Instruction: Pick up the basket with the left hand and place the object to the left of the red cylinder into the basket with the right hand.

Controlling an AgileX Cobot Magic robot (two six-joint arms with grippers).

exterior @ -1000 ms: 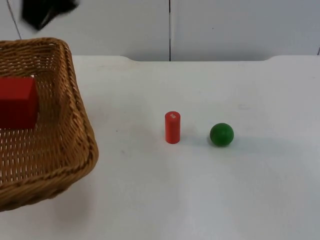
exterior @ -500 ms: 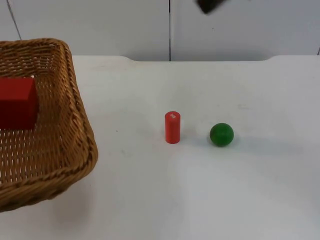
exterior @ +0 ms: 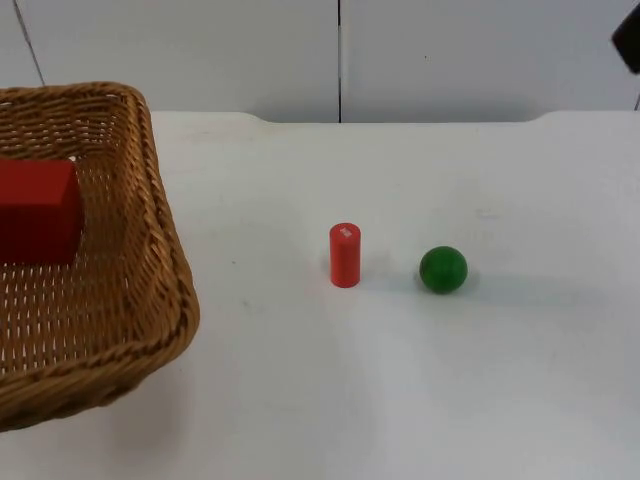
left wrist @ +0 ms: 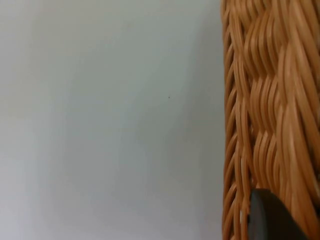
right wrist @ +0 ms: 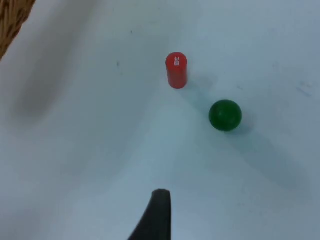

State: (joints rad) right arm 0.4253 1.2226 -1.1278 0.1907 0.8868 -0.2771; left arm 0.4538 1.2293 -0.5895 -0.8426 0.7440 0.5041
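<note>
Right arm (exterior: 628, 38) shifted right, basket (exterior: 150, 250) perhaps lifted

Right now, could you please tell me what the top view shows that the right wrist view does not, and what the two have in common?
The top view alone shows the red block lying inside the basket, and the grey wall behind the table. The right wrist view alone shows a black fingertip of the right arm above bare table. Both show the upright red cylinder, the green ball apart from it on the table, and part of the basket's wicker rim.
</note>
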